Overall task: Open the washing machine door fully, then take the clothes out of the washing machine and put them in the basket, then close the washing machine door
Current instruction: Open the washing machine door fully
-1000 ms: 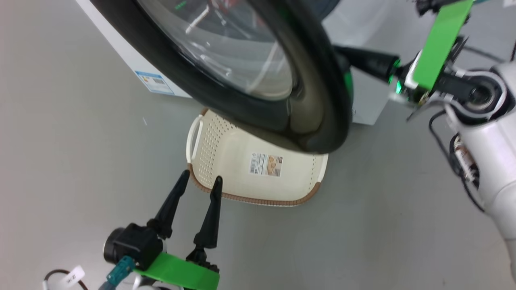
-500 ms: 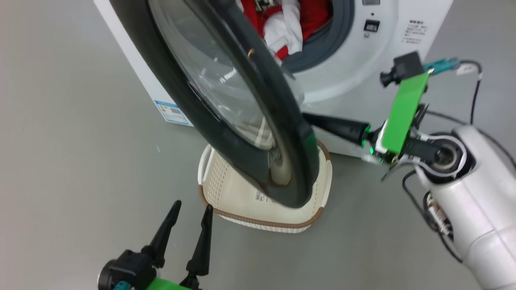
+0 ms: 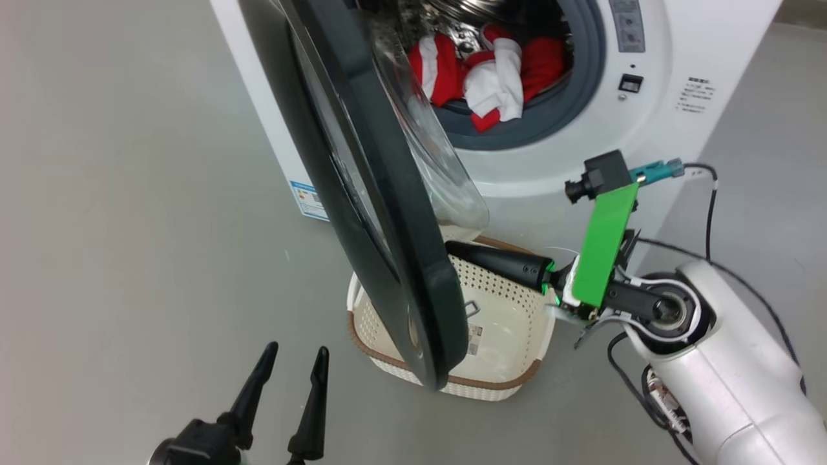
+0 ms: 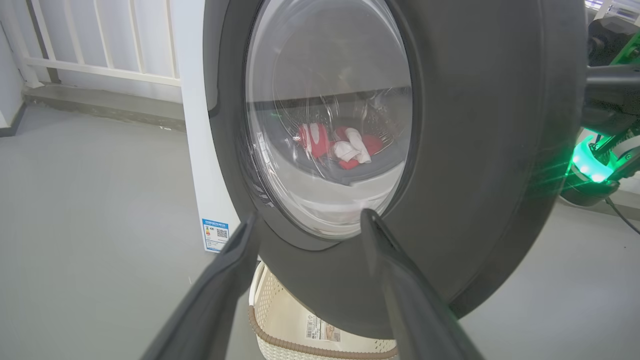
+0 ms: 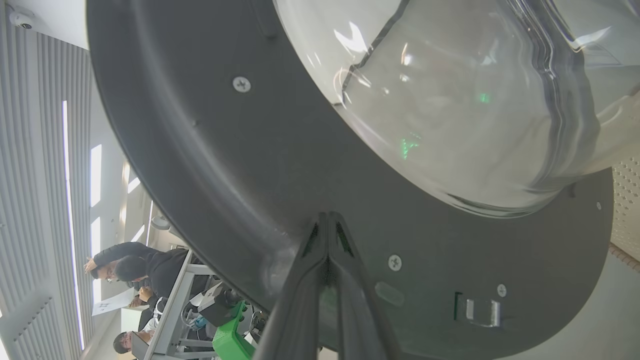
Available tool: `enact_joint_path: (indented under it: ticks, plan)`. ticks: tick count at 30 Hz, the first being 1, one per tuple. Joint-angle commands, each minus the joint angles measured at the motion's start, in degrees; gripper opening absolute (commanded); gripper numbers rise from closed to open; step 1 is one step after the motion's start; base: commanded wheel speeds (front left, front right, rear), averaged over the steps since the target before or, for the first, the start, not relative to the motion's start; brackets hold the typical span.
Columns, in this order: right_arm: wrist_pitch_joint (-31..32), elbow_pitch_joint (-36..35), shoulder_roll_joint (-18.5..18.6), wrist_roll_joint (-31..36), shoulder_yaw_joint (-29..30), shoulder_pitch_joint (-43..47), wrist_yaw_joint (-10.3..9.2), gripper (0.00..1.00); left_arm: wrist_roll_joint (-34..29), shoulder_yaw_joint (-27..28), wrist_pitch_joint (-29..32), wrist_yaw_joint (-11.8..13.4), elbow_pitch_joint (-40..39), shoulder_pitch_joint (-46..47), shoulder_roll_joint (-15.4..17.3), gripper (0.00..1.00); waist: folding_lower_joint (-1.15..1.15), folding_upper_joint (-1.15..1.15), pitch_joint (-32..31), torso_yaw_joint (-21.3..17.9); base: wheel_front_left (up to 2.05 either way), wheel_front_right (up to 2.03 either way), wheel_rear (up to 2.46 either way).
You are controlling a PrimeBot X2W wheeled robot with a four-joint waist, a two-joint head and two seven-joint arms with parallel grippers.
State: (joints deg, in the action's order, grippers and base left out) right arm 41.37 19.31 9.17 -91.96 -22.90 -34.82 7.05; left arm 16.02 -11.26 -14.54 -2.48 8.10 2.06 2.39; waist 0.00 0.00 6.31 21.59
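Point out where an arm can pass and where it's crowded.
Open: the mouth of the washing machine, between its door and the grey ring, above the clothes; the floor left of the door, around the left gripper. Crowded: the basket, overhung by the door's rim, with the right gripper shut at the door's inner face.

Nothing legible on washing machine [image 3: 711, 39] labels [image 3: 309, 201]

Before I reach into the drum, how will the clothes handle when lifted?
Probably floppy: the clothes lie crumpled in folds, so they should drape and trail. Likely light, looking like thin fabric. One fold hangs over the grey ring, so it may drag there.
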Motion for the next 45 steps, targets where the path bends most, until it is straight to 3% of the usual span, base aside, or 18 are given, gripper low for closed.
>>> enact_joint_path:
  ticks: [1,27,45]
  plan:
    - [-0.4,-2.2,-1.9,0.6,-0.7,0.9,0.44,0.0,-0.4,2.1,-0.5,0.1,-1.2,-0.3,0.5,1.0,0.0,0.0,-1.0,1.3,0.0,0.0,0.0]
    - [-5.2,-1.9,-5.4,2.8,-4.3,3.4,0.44,0.0,-0.7,3.2,-0.5,1.1,-0.7,-1.5,0.5,1.0,0.0,0.0,-3.7,7.8,0.0,0.0,0.0]
    - [-8.6,-0.7,-6.2,2.5,-9.1,0.8,0.44,0.0,-0.3,4.4,-0.5,1.9,-1.9,-1.6,0.5,1.0,0.0,0.0,-2.5,8.5,0.0,0.0,0.0]
